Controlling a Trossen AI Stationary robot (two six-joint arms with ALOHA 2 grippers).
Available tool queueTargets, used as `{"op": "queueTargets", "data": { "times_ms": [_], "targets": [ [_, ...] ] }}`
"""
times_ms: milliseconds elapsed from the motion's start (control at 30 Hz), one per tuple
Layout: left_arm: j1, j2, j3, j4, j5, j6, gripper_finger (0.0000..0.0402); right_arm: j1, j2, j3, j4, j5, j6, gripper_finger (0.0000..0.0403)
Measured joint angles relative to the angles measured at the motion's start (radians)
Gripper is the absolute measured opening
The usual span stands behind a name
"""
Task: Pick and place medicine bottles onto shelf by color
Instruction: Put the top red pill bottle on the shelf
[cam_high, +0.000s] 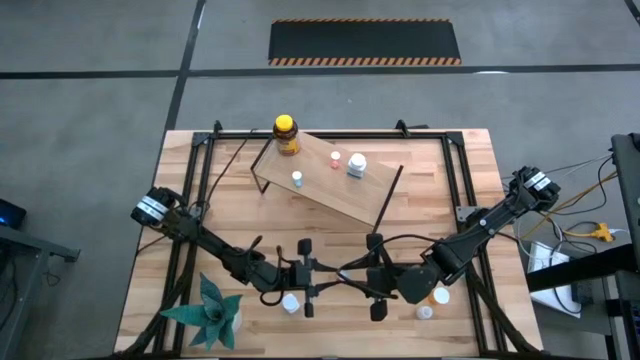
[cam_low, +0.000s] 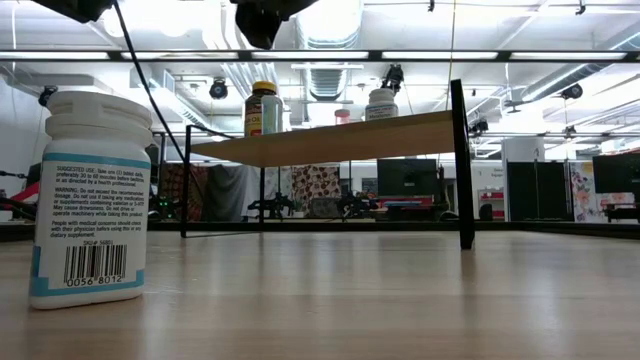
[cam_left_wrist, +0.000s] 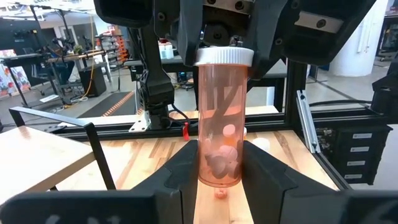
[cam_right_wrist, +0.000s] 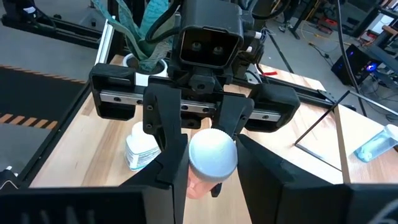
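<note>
Low in the centre of the high view, the left gripper (cam_high: 318, 277) and the right gripper (cam_high: 362, 279) face each other, both closed on one translucent pink bottle (cam_left_wrist: 221, 121) with a white cap (cam_right_wrist: 212, 152). In the left wrist view this bottle stands upright between the left arm's fingers (cam_left_wrist: 180, 171), clamped at its lower body, with the right arm's fingers gripping the cap. The right wrist view shows the same cap from above, pinched between that arm's own fingers (cam_right_wrist: 163, 162).

The shelf (cam_high: 330, 172) lies tilted across the upper centre of the table (cam_high: 470, 190). On it stand an amber bottle with a yellow cap (cam_high: 286, 133) at its upper left end, a teal bottle (cam_high: 297, 178) with a white cap, a pink bottle (cam_high: 335, 160) with a white cap and a white-capped bottle (cam_high: 356, 164).

On the tabletop, a white bottle (cam_high: 291, 302) sits just below the left gripper, beside the green paper plant (cam_high: 210, 310). At lower right sit what looks like an orange bottle (cam_high: 441, 296) with a white cap and another small bottle (cam_high: 425, 312). A large white labelled bottle (cam_low: 92, 195) fills the left of the low view.
</note>
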Motion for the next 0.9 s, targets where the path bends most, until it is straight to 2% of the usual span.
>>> {"op": "queueTargets", "data": {
  "times_ms": [100, 267, 433, 567, 700, 900],
  "targets": [
    [0.000, 0.000, 0.000, 0.001, 0.000, -0.001, 0.0099, -0.002, -0.001, 0.000, -0.010, 0.000, 0.000, 0.0106],
    [0.000, -0.002, 0.005, 0.030, 0.000, -0.002, 0.0139, -0.006, -0.003, -0.002, -0.047, -0.009, 0.010, 0.0106],
    [0.000, -0.010, 0.004, 0.016, -0.001, 0.016, 0.0175, -0.009, -0.015, 0.032, -0.147, -0.004, 0.063, 0.0106],
    [0.000, -0.043, 0.002, -0.004, -0.002, 0.080, 0.0187, -0.011, -0.035, 0.063, -0.231, -0.001, 0.096, 0.0106],
    [-0.001, -0.116, 0.002, -0.122, -0.003, 0.108, 0.0189, -0.023, -0.074, 0.092, -0.314, 0.015, 0.117, 0.0106],
    [-0.001, -0.265, 0.000, -0.301, -0.004, 0.124, 0.0189, -0.097, -0.153, 0.076, -0.316, 0.015, 0.103, 0.0106]
  ]
}}
